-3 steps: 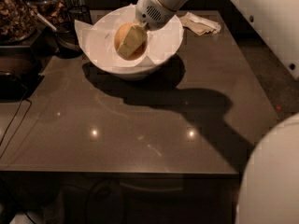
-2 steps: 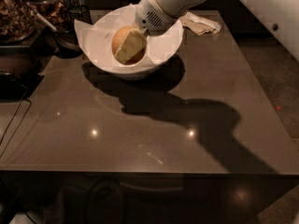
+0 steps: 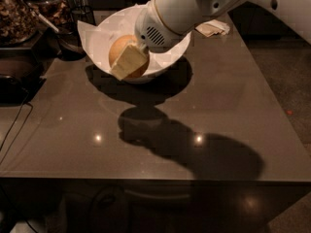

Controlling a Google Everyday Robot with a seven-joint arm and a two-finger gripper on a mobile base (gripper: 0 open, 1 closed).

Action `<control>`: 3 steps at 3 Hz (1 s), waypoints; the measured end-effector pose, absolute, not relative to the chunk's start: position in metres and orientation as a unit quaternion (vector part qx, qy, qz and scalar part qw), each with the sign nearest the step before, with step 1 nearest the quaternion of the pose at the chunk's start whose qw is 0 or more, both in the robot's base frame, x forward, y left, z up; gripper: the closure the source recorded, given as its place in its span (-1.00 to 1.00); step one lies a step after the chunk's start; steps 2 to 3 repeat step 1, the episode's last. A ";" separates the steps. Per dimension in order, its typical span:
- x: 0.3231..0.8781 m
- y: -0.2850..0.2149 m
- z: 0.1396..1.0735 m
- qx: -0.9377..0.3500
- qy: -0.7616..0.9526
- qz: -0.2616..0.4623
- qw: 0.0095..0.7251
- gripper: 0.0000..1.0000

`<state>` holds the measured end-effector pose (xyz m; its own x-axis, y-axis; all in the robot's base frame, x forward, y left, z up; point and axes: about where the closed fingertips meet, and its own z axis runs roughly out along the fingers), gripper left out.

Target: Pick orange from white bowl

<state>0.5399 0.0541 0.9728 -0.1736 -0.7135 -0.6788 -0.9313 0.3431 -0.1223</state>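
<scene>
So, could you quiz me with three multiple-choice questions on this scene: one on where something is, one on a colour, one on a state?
1. Where is the orange? A on a chair; B in the gripper; C on the floor.
2. What colour is the bowl? A white; B red; C blue.
3. How does the bowl stand? A upside down; B on its side; C upright.

Answers: B, the orange is held in the gripper, above the bowl. A, the bowl's walls are white. C, its opening faces up on the table.

Pale round orange (image 3: 118,49) held by gripper above paper-lined white bowl (image 3: 167,57)
</scene>
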 end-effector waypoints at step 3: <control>0.521 0.052 0.971 -0.523 0.764 0.152 0.346 1.00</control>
